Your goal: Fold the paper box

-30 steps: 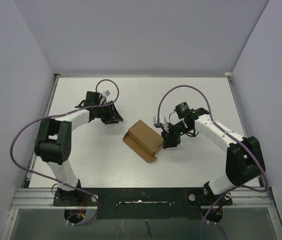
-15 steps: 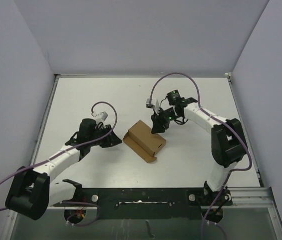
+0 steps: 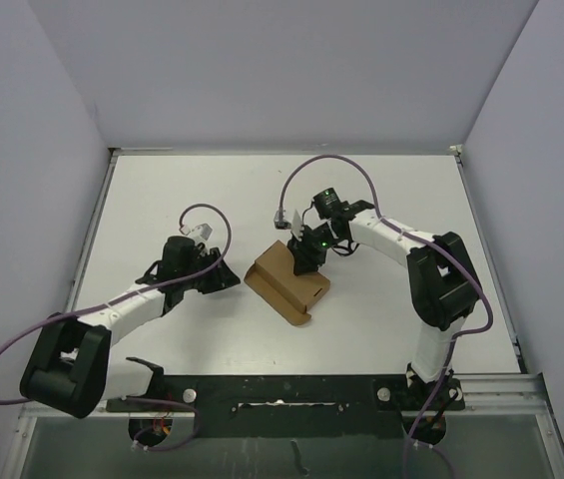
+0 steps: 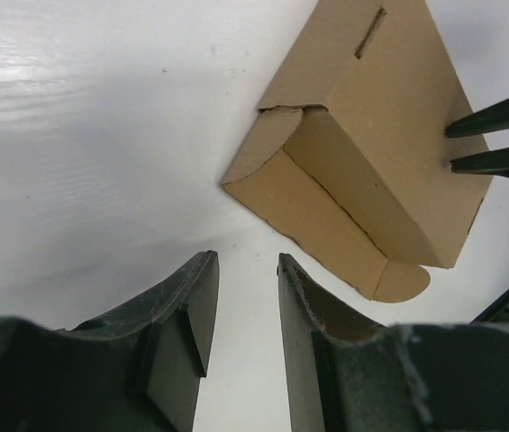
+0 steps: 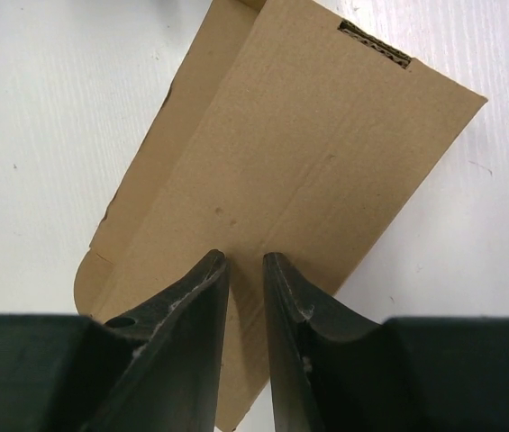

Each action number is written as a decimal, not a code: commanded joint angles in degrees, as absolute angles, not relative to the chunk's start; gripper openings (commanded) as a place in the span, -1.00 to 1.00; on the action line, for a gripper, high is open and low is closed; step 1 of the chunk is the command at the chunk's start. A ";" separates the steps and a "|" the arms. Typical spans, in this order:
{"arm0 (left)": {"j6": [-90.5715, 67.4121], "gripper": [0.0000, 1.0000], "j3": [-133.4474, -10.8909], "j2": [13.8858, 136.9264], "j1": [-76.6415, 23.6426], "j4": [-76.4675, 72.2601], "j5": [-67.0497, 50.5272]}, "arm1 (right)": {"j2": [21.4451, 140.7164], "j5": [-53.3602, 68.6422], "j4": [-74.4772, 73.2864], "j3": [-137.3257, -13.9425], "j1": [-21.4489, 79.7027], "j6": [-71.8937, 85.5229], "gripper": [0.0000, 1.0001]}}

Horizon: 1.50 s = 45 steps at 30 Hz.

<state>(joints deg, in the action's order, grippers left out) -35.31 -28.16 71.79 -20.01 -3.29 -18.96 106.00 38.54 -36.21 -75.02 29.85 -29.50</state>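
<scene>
Brown cardboard sits mid-table in your top view: the paper box lies at an angle on the white table, between your two arms, with a flap spread flat along its near-left side. Your left gripper hangs just beside the box's left end, apart from it. Your right gripper is over the box's far side.

In the left wrist view, your left jaws are slightly parted with nothing between them, and they face the flap with its rounded tabs. On the right, the right gripper's two dark fingers reach onto the top panel.

In the right wrist view, your right jaws stand a narrow slit apart and pinch nothing. Their tips appear to rest on the flat top panel. A slot is cut at the panel's far edge.
</scene>
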 commanded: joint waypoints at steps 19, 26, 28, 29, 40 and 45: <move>-25.91 -0.43 -37.20 86.71 -21.98 -12.97 -19.26 | 108.64 35.41 -36.55 -76.88 30.38 -29.80 -0.50; -15.99 -0.44 -27.08 78.58 -27.71 -25.68 -6.56 | 108.93 35.60 -36.74 -76.90 30.35 -29.83 -0.50; -14.27 -0.44 -24.47 76.67 -28.19 -29.46 -6.27 | 109.03 35.60 -36.74 -76.99 30.44 -29.88 -0.50; -12.99 -0.45 -23.75 76.27 -28.34 -30.57 -6.55 | 109.17 35.60 -36.74 -76.99 30.53 -29.88 -0.50; -11.16 -0.48 -24.50 81.99 -28.83 -35.54 -9.39 | 109.67 35.42 -36.88 -77.04 30.76 -30.01 -0.50; -11.47 -0.50 -25.93 84.09 -28.83 -35.41 -10.03 | 109.73 35.50 -36.83 -77.08 30.78 -29.95 -0.50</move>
<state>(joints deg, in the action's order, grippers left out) -12.38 -23.18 82.50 -28.47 -30.76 -8.78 107.50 38.37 -36.93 -76.77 30.44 -29.47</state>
